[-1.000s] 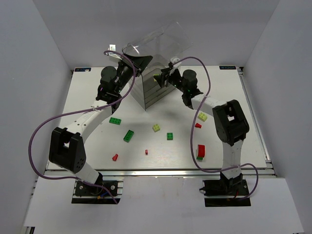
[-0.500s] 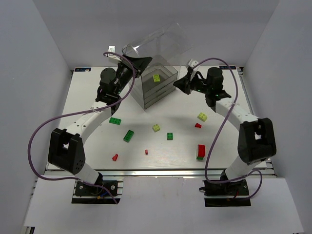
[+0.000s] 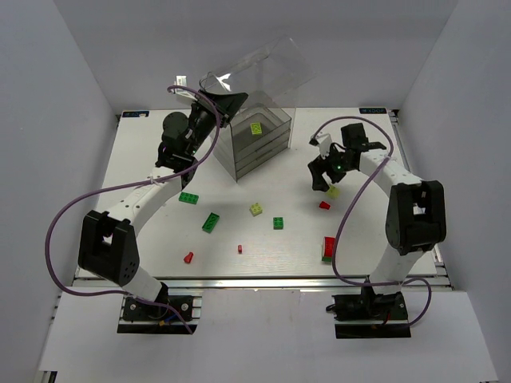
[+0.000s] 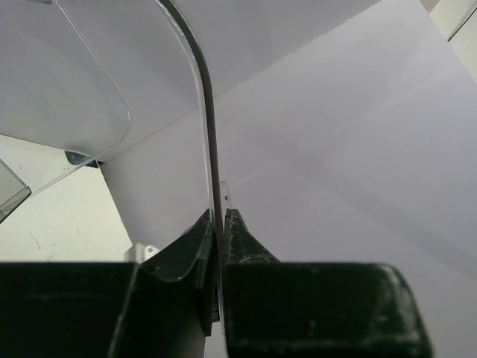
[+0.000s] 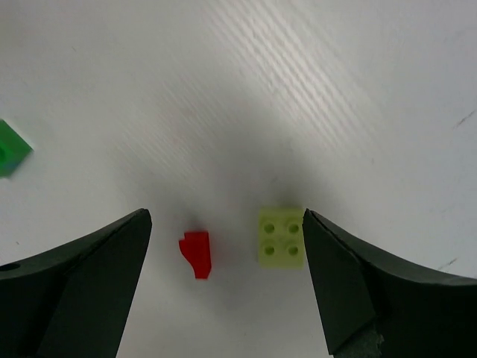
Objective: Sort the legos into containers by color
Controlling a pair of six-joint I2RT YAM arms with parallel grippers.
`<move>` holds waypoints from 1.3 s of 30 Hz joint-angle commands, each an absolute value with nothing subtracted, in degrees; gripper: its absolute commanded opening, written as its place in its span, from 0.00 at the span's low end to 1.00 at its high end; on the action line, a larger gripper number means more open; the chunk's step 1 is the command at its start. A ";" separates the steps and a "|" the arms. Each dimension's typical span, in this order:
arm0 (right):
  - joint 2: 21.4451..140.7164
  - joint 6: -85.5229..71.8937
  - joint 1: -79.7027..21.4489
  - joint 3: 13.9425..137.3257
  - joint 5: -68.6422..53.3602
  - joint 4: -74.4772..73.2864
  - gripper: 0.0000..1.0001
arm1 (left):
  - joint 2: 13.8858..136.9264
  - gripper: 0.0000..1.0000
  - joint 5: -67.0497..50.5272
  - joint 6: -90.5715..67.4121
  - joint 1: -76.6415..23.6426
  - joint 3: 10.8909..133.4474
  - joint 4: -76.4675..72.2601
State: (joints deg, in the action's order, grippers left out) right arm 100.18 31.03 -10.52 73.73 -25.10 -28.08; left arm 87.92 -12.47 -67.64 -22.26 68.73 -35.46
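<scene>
The containers (image 3: 259,145) are stacked clear grey drawers at the back centre, and a pale yellow-green brick (image 3: 256,128) lies in the top one. My left gripper (image 3: 209,104) is shut on the edge of the clear hood (image 3: 259,70) and holds it tilted up; the wrist view shows the fingers (image 4: 218,220) pinching the hood's rim (image 4: 203,112). My right gripper (image 3: 323,174) is open and empty above the table. Below its jaws (image 5: 226,216) lie a pale yellow-green 2x2 brick (image 5: 281,236) and a small red piece (image 5: 196,253).
Loose on the table are dark green bricks (image 3: 188,198) (image 3: 211,222) (image 3: 278,223), a pale brick (image 3: 255,209), small red pieces (image 3: 188,257) (image 3: 239,249) and a red brick stacked on a green one (image 3: 328,247). A green brick (image 5: 11,149) shows at the right wrist view's left edge.
My right gripper left the drawer unit, swung right, then came down over the pale 2x2 brick and red piece. A pale brick now lies in the top drawer. The left arm has not moved.
</scene>
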 commanded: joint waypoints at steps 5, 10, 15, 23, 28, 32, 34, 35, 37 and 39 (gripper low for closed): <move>103.79 39.99 -9.05 75.32 -15.04 -37.00 0.83 | 84.90 0.17 -13.09 -68.38 -21.97 69.61 -42.71; 106.52 41.92 -8.61 75.50 -12.84 -38.23 0.81 | 84.81 0.17 -13.10 -68.47 -21.97 69.26 -42.63; 108.63 42.89 -8.09 75.67 -12.74 -38.14 0.76 | 84.55 0.17 -13.01 -68.55 -21.97 68.64 -42.63; 109.51 45.09 -7.21 78.66 -15.55 -39.11 0.33 | 84.46 0.17 -12.92 -68.64 -21.97 68.55 -42.80; 109.95 46.14 -7.21 81.91 -19.24 -40.08 0.17 | 84.64 0.17 -12.92 -68.82 -21.97 68.38 -43.15; 110.74 46.23 -7.56 86.64 -23.71 -41.04 0.12 | 84.38 0.17 -12.92 -68.82 -21.97 68.20 -43.07; 110.39 46.23 -7.47 88.32 -29.06 -41.13 0.11 | 84.37 0.17 -12.92 -68.91 -21.97 68.20 -43.07; 109.87 46.14 -7.73 88.94 -31.27 -41.05 0.11 | 84.37 0.17 -12.92 -68.82 -21.97 68.12 -43.24; 109.16 45.18 -8.17 90.35 -37.58 -38.95 0.10 | 84.64 0.17 -13.09 -68.99 -21.97 68.03 -43.42; 107.93 43.86 -9.57 90.35 -41.38 -33.53 0.09 | 84.81 0.17 -13.01 -69.34 -21.97 67.94 -43.94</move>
State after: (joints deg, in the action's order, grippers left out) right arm 110.59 45.15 -8.05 88.33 -30.55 -38.81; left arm 87.92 -12.84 -68.34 -22.24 67.81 -36.95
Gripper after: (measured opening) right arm 0.417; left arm 0.173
